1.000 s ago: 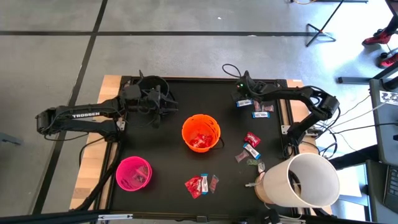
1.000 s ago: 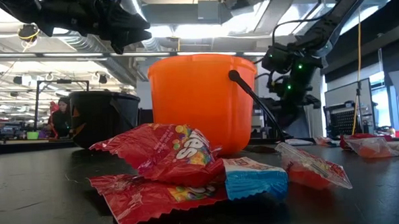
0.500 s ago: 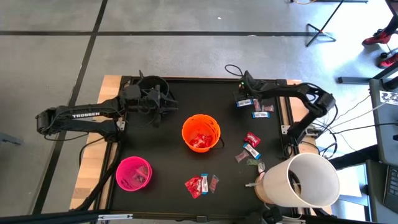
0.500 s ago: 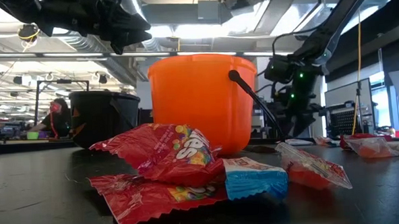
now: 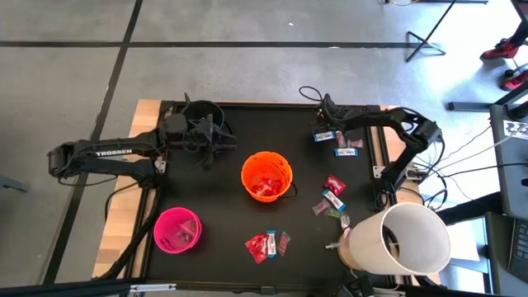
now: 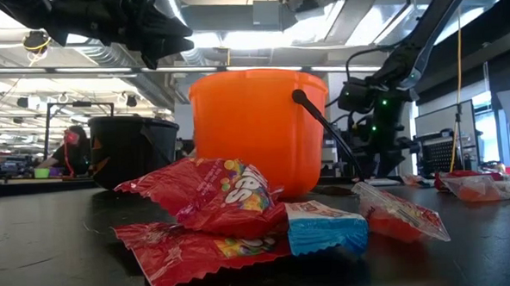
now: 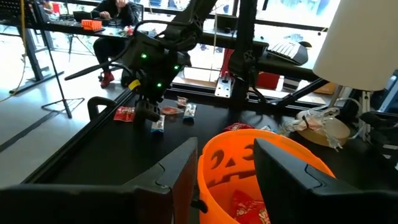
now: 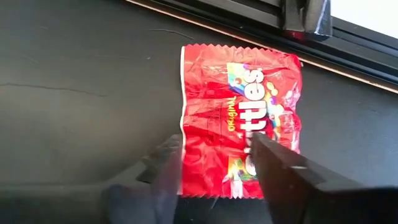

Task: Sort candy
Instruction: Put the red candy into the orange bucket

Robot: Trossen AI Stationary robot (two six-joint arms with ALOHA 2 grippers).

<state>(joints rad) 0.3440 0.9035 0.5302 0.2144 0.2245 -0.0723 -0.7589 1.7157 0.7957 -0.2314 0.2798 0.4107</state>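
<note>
My right gripper [image 5: 324,125] hangs open, pointing down, at the table's far right, low over a red Skittles packet [image 8: 239,146] that lies flat by the far rail. Its fingers stand on either side of the packet's near end [image 8: 216,140]. More candy lies beside it [image 5: 346,148], right of the orange bucket [image 5: 332,194], and near the front edge [image 5: 266,245], red packets on a blue-and-white bar [image 6: 323,226]. My left gripper [image 5: 219,139] hovers open and empty between the black bucket [image 5: 200,111] and the orange bucket [image 5: 266,176].
The orange bucket holds red packets [image 7: 245,205]. A pink bucket [image 5: 176,229] stands near the front left. A big white cylinder [image 5: 404,239] fills the near right corner. Bare black mat lies between the buckets. A person sits in the room beyond [image 6: 70,151].
My right gripper has come down toward the table over the candy at the far right, its elbow drawing in slightly.
</note>
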